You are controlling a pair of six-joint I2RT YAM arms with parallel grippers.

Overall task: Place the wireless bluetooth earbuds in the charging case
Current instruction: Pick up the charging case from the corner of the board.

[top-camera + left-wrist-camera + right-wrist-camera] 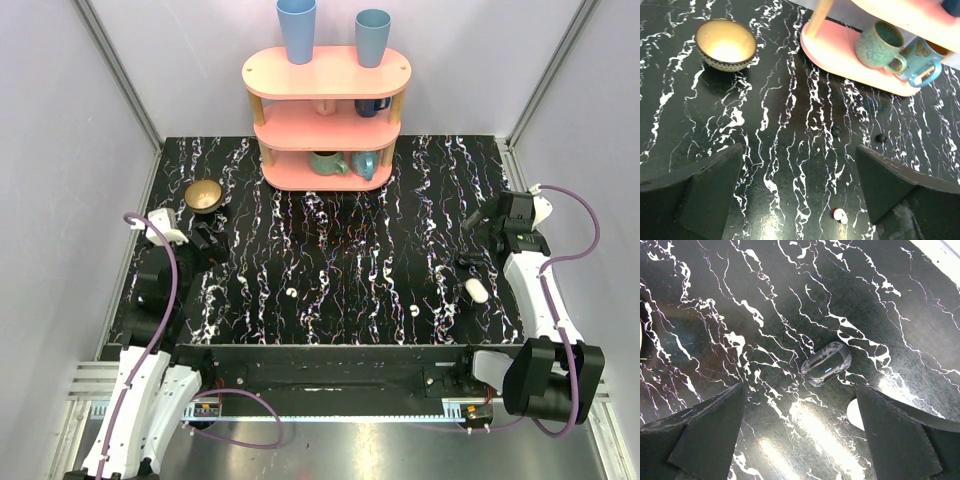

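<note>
From above, you see the charging case [477, 290] lying by the right edge of the counter, just beside the right arm. I cannot tell whether its lid is up. The first earbud [291, 293] lies toward the near edge left of centre and the second earbud [413, 310] right of centre, well apart, so the case holds neither. The bowl [204, 195] toward the far left corner looks empty. The shelf [327, 100] at the far edge carries mugs, with two blue cups on top.

In your left wrist view the left gripper [800, 195] is spread wide and holds nothing. A white speck, probably the first earbud [840, 215], lies nearer its right finger, so I judge it is placed for a pick.

In your right wrist view the right gripper [800, 435] is likewise spread and bare above a clear capsule [826, 363]. The white sliver [854, 414] by its finger may be the case.
</note>
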